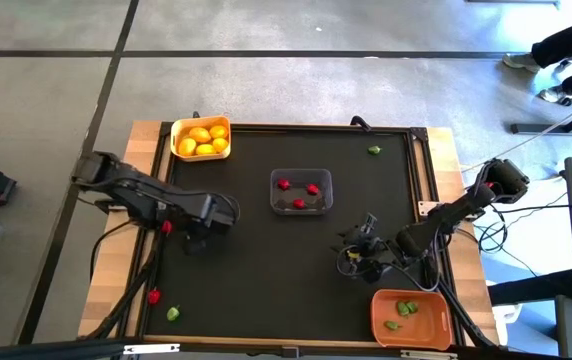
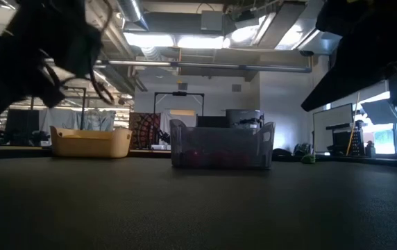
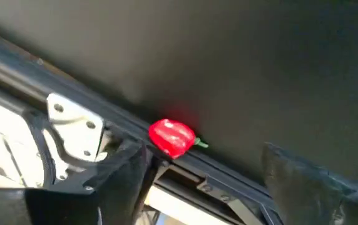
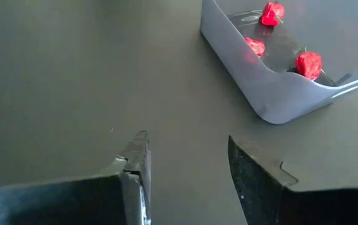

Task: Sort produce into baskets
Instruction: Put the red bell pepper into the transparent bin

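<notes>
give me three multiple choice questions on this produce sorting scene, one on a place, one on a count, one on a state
1. Where does the yellow basket sit?
A. the mat's far left corner
B. the mat's middle
C. the near right corner

2. How many red pieces lie in the clear basket?
A. one
B. three
C. five

3. How are the right end effector fingers?
A. shut on a lemon
B. open and empty
C. shut on a red piece

Answers: 1 A, the high view shows it by that corner. 2 B, the right wrist view shows three. 3 B, bare mat shows between the fingers.
</notes>
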Tool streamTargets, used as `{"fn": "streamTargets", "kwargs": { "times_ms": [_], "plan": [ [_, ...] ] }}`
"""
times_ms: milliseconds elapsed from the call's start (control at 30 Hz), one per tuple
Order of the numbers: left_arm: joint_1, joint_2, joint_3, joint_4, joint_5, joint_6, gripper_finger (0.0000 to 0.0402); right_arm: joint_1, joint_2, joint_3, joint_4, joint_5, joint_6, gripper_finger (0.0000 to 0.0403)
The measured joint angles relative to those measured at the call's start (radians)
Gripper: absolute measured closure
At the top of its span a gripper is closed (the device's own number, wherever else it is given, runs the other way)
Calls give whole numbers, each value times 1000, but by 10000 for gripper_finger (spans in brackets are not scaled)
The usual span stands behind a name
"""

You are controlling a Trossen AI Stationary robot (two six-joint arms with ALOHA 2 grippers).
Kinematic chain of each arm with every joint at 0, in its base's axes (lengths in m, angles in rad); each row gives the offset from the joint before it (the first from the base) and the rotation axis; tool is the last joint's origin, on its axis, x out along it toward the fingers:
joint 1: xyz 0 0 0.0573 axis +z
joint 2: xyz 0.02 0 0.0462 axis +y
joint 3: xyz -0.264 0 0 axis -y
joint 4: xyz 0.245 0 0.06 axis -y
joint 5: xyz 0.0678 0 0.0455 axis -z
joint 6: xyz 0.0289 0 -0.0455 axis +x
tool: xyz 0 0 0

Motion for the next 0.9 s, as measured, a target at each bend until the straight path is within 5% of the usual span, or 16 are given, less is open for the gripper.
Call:
{"fn": "streamTargets", "kwargs": {
  "times_ms": [533,900],
  "plan": [
    [82,385,0,-28,9,320,98,0,0,0,10,-5,5,252],
    [83,529,-28,-2,4,432,98,0,2,0,7,-18,6,252]
  ]
}}
